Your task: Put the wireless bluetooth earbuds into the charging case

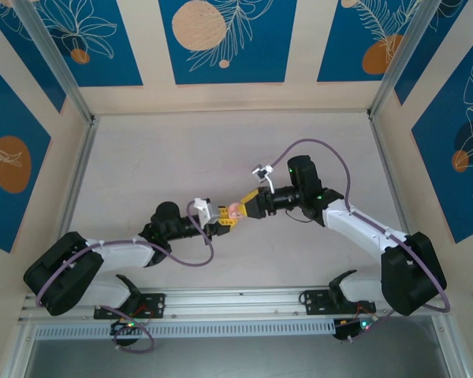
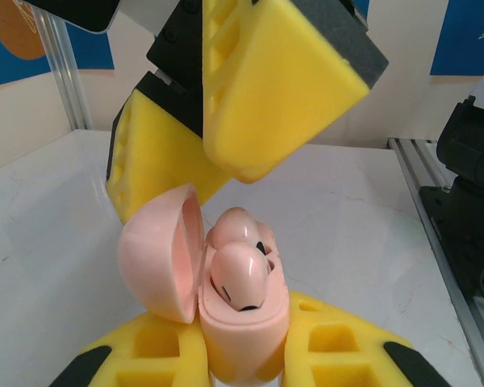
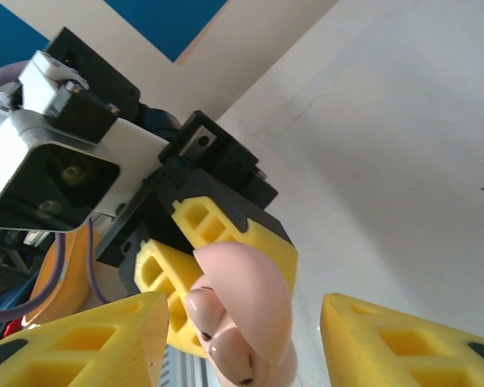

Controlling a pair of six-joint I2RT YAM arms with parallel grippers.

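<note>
Table (image 1: 221, 150): white, walled on three sides. Left arm (image 1: 118, 256) and right arm (image 1: 363, 228) meet nose to nose above its middle. Left gripper (image 1: 223, 218): I find it clamped on the base of the pink case (image 2: 244, 332), a finger on each side. Right gripper (image 1: 248, 207): jaws parted, fingers flanking the case, gripping nothing. Case is held off the table, lid (image 2: 160, 260) swung open. Two pink earbuds (image 2: 240, 276) sit in the case side by side
</note>
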